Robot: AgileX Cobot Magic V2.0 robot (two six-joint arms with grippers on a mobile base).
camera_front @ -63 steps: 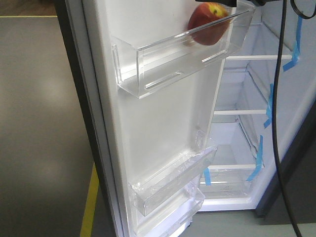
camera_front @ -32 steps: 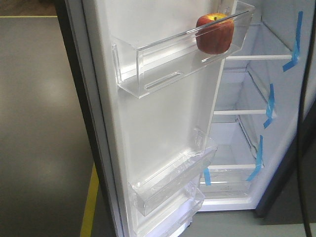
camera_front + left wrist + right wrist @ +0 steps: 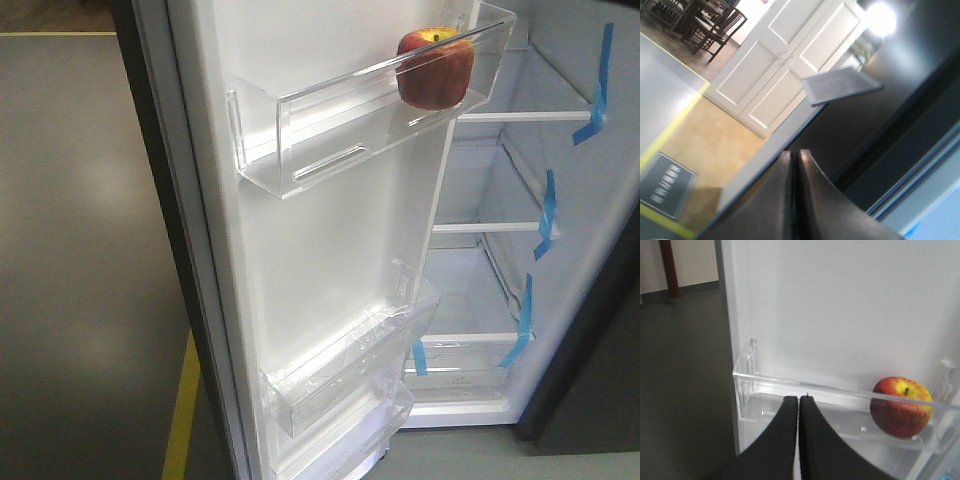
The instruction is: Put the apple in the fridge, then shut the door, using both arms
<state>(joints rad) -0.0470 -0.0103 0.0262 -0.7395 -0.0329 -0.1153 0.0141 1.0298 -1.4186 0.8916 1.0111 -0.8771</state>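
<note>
The red apple (image 3: pixel 435 68) with a yellow top sits upright in the clear upper bin (image 3: pixel 330 130) of the open fridge door (image 3: pixel 310 260); the right wrist view shows this apple (image 3: pixel 901 406) at the bin's right end. Behind the door, the fridge (image 3: pixel 500 200) shows its white interior, glass shelves and blue tape. My right gripper (image 3: pixel 798 399) is shut and empty, in front of the bin and left of the apple. Also shut with nothing in it, my left gripper (image 3: pixel 794 152) points at the dark fridge side (image 3: pixel 875 115). Only a bit of an arm appears at the top right of the front view.
Two lower clear door bins (image 3: pixel 350 375) hang near the bottom. Grey floor with a yellow line (image 3: pixel 180 410) lies left of the door. The left wrist view shows white cabinet doors (image 3: pixel 785 60), dark chairs (image 3: pixel 705 20) and a floor mat (image 3: pixel 665 185).
Earlier the apple hung tilted at the bin's rim under the gripper, with a black cable in front. Now it rests in the bin, and the cable and all but a bit of the arm have left the front view.
</note>
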